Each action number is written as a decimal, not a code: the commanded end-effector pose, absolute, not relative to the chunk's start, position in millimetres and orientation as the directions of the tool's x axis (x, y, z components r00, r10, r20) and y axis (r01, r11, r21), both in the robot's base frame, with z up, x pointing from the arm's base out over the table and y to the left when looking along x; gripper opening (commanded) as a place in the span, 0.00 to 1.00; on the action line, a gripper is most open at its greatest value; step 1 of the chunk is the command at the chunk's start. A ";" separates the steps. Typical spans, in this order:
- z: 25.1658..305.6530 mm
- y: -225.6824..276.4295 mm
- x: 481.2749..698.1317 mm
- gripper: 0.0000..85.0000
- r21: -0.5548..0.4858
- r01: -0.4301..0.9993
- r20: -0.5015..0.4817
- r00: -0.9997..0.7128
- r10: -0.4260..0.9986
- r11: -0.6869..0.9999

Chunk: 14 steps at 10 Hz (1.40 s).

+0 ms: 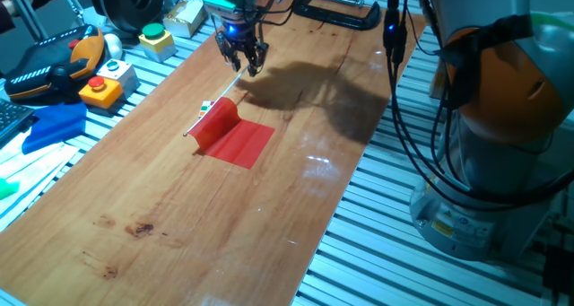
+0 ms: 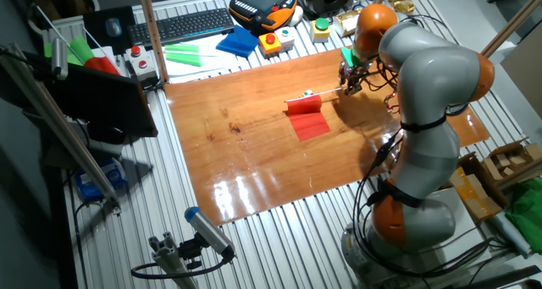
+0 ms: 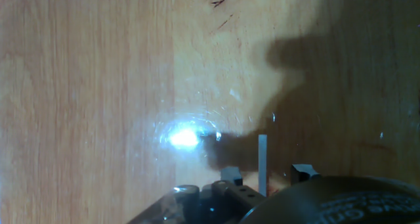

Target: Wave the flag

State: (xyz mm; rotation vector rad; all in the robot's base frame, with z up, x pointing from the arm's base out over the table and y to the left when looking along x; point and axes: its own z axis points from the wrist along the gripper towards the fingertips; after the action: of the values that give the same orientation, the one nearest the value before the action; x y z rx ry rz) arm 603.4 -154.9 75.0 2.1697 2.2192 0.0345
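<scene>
- The worktop [image 1: 179, 198] is a wooden board on a slatted metal bench. It carries the flag, which lies towards the far middle.
- The arm [image 2: 428, 94] bends over the board's far right part and throws a broad shadow on the wood.
- The flag [image 1: 235, 137] lies with its stick raised off the board. Its red cloth is spread on the wood, with one edge rumpled up along the stick.
- The tool [image 1: 245, 62] hangs over the stick's upper end. In the hand view a thin white stick [image 3: 262, 165] rises between the two fingertips [image 3: 231, 175], which stand a little apart from it on either side. The jaws are apart or only loosely around it, and I cannot tell whether they bear on it.
- Handling, as a judgement: the flag looks very light. The cloth is limp and will trail and flap, while the stick is stiff but thin and smooth, so it may twist or slip in a weak grip.
- The free end of the stick, clear of the cloth, is the place to grip, squarely across it.
</scene>
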 end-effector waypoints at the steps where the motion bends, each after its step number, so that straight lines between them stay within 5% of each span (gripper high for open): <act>1: 74.6 -155.2 603.4 0.45 0.040 0.999 -0.012 -0.027 1.000 0.027; 5: 73.4 -156.1 603.4 0.01 0.037 0.998 -0.010 -0.054 0.998 0.054; 14: 132.9 -117.7 588.7 0.01 -0.001 0.995 0.031 -0.097 0.995 0.097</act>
State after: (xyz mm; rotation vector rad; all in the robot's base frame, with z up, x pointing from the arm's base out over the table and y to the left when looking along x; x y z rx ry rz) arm 588.5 -116.7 134.2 2.1232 2.3463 0.0314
